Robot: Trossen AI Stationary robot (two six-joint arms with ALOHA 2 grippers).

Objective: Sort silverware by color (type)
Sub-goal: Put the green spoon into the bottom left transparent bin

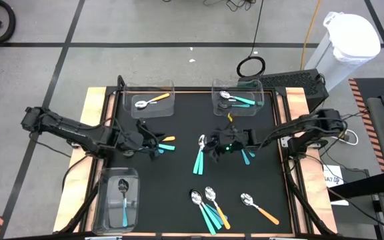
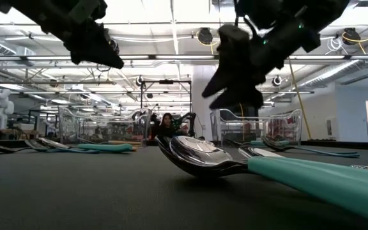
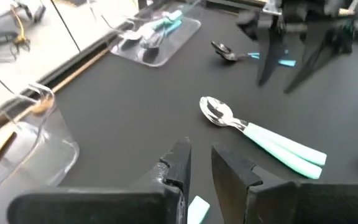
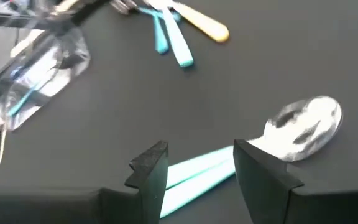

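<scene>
High view: left gripper [image 1: 153,148] open beside teal-handled metal spoons [image 1: 199,160], empty; right gripper [image 1: 213,151] open above, empty. Risk: grabbing both spoons.

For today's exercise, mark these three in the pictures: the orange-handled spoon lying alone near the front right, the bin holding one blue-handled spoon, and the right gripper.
Orange-handled spoon [image 1: 266,213], high view, mid-handle.
Front-left bin [image 1: 103,200], high view, left wall.
Right gripper [image 4: 194,167], right wrist view, midway between its open fingertips.

Three clear plastic bins [image 1: 153,87] stood on the table; about fifteen metal-bowled, plastic-handled spoons [image 1: 199,160] lay there, and two dark arms.
</scene>
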